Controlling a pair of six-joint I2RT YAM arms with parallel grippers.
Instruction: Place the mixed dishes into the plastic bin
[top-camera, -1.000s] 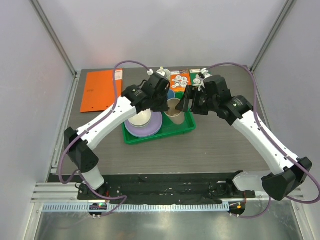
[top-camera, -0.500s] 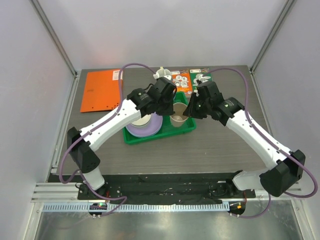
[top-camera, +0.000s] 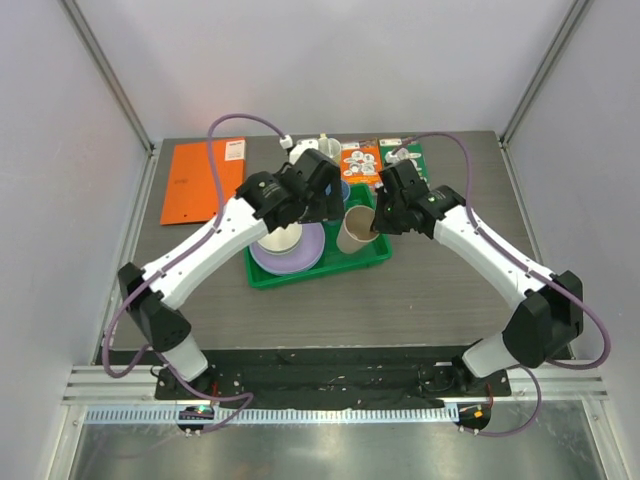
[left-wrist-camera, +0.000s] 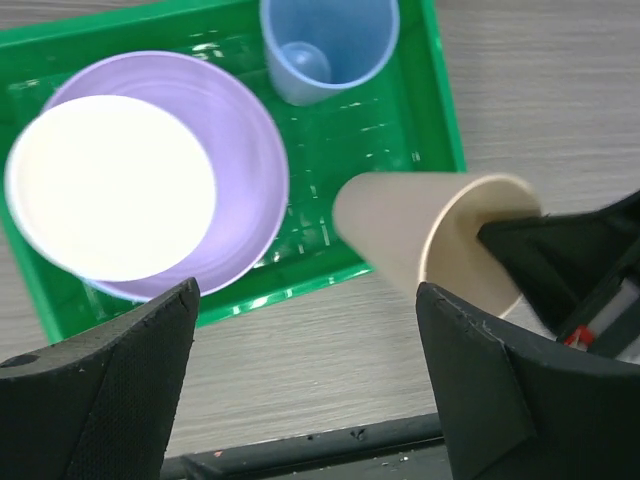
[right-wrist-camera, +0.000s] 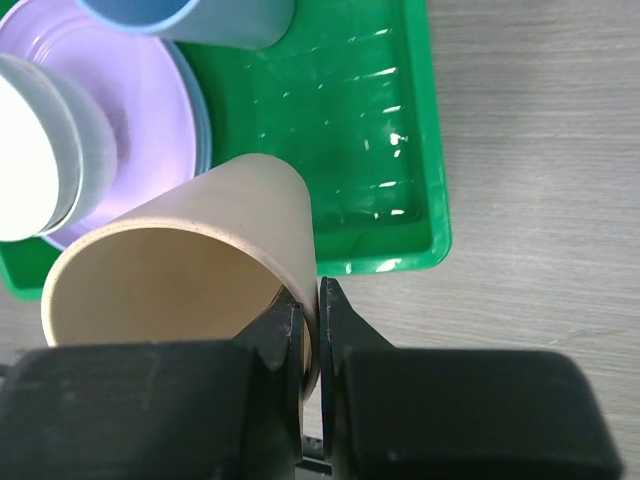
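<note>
The beige cup (right-wrist-camera: 200, 250) hangs tilted over the front right part of the green plastic bin (right-wrist-camera: 440, 200). My right gripper (right-wrist-camera: 318, 300) is shut on the cup's rim, one finger inside and one outside. In the bin, a small cream bowl (left-wrist-camera: 110, 185) sits on a lilac plate (left-wrist-camera: 245, 170), with a light blue plate edge (right-wrist-camera: 200, 110) showing under it. A blue cup (left-wrist-camera: 330, 40) stands upright at the back. My left gripper (left-wrist-camera: 305, 330) is open and holds nothing, above the bin's rear half beside the beige cup (top-camera: 355, 230).
A flat orange folder (top-camera: 200, 180) lies at the back left of the table. Orange and green packets (top-camera: 360, 160) and a pale mug (top-camera: 328, 148) sit behind the bin (top-camera: 320, 275). Both arms crowd over the bin's rear half.
My left gripper opened and let go of the beige cup. My right gripper moved in and shut on its rim. The cup now leans over instead of standing upright.
</note>
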